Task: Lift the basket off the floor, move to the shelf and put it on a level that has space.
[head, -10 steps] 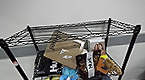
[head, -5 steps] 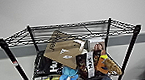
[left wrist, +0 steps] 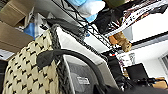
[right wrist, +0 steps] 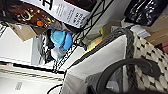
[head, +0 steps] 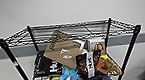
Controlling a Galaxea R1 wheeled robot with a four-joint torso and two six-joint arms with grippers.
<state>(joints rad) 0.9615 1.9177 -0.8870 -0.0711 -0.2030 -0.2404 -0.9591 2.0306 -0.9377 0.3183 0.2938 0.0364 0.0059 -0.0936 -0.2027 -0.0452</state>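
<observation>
Shelf: we face the black wire shelf [head: 72,55] head-on, against a pale wall; its four posts rise at the corners.
Top level: the topmost wire tier [head: 70,30] lies flat and bare, a thin rail running round its edge, with open wall above it.
Tier below: it is crowded; a brown cardboard box [head: 62,52] tilts up and pokes through toward the top tier, a dark printed carton [head: 86,64] stands to its right, a blue soft toy [head: 68,74] sits near the front, and a brown plush toy [head: 109,65] lies at the right edge.
Basket: in the left wrist view we see the checkered basket [left wrist: 27,67] close up, its dark braided rim and pale lining just beside the rack's wire edge; the right wrist view shows the same basket [right wrist: 147,62] next to the rack.
Handles: a black loop handle [left wrist: 75,56] arches across the left wrist view, another [right wrist: 125,67] across the right.
Fingers: both grippers' fingers stand nearly closed.
Cut off: the shelf's lower tiers and wheels run off the head view's near edge.
</observation>
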